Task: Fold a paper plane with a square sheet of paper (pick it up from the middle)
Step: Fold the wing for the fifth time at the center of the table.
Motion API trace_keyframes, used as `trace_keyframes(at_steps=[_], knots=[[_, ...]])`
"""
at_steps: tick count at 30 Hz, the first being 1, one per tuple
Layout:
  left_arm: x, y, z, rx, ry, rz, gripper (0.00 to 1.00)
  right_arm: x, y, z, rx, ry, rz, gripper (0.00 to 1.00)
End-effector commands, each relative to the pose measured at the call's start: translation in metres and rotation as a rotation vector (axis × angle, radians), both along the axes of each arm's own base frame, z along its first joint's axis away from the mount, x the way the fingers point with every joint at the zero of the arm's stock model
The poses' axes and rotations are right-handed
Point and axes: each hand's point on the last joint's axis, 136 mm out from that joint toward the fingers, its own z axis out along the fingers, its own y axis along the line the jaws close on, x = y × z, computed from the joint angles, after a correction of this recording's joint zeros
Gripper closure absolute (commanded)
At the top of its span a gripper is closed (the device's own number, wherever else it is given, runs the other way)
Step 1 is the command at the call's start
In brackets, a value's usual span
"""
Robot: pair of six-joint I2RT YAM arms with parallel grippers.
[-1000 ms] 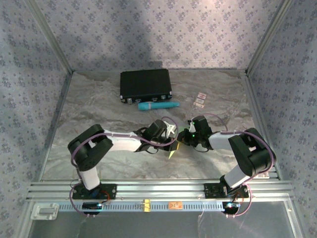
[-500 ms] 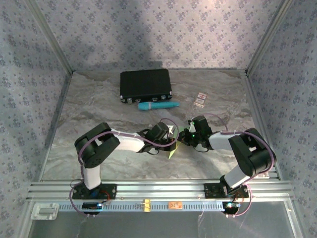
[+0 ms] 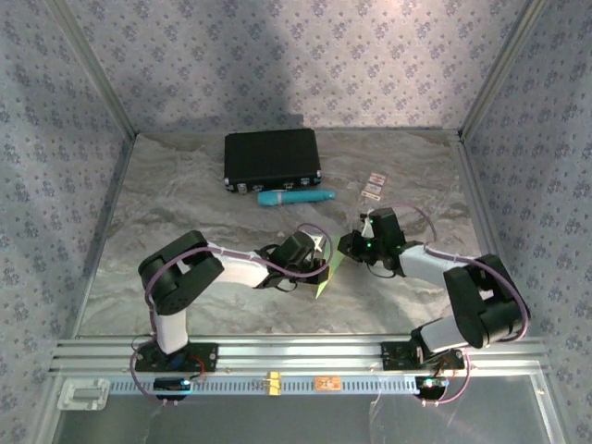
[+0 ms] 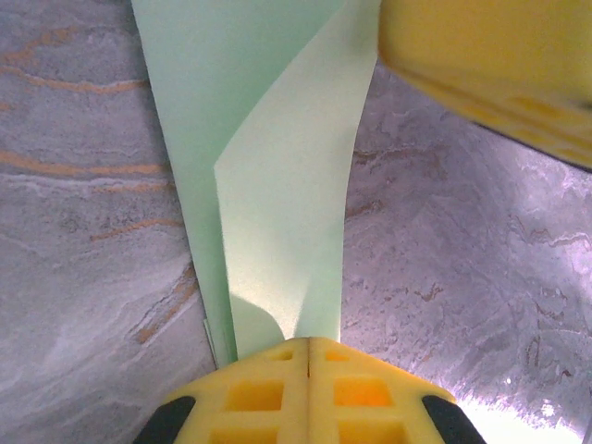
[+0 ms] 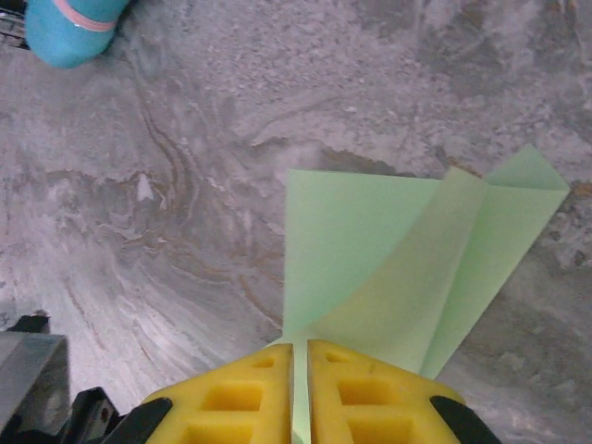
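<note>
Only the left arm grips the paper [image 4: 277, 139]; the right has let go. The left fingers [image 4: 287, 365] are clenched on one narrow end. In the left wrist view the pale green strip runs straight ahead of them, its long axis in line with the fingers. A folded flap lies on top, its slanted edge crossing from the near left to the far right. At the far end of that strip, just to the right of it, a yellow pad of the right fingers [image 5: 268, 370] comes into view, so the two pairs face each other along the paper's length.

In the right wrist view the right fingers are slightly open above the paper, which shows in the slit between them. The sheet fans out ahead of them and to their right in overlapping layers, one crease standing up and a corner pointing away. The paper hangs close over the tabletop [image 5: 185, 185], and whether it touches cannot be told. The teal tube [image 5: 69, 32] lies well ahead and to the left of the right fingers.

The left arm is nearer, as only it holds the paper. Any next fold probably has to follow that long axis.
</note>
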Motion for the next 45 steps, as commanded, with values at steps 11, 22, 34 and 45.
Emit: trace_keyframes(at_steps=[11, 22, 34, 45], knots=[[-0.023, 0.03, -0.04, 0.187, 0.089, -0.018, 1.0, -0.006, 0.011, -0.032, -0.123, 0.061, 0.04, 0.88], [-0.03, 0.041, -0.054, 0.222, 0.112, -0.027, 1.0, 0.029, -0.018, -0.044, -0.066, 0.089, -0.021, 0.87], [-0.033, 0.045, -0.06, 0.238, 0.122, -0.034, 1.0, 0.053, -0.05, -0.044, -0.141, 0.107, -0.109, 0.87], [-0.033, 0.046, -0.058, 0.234, 0.117, -0.038, 1.0, 0.069, -0.05, 0.005, -0.076, -0.013, -0.123, 0.85]])
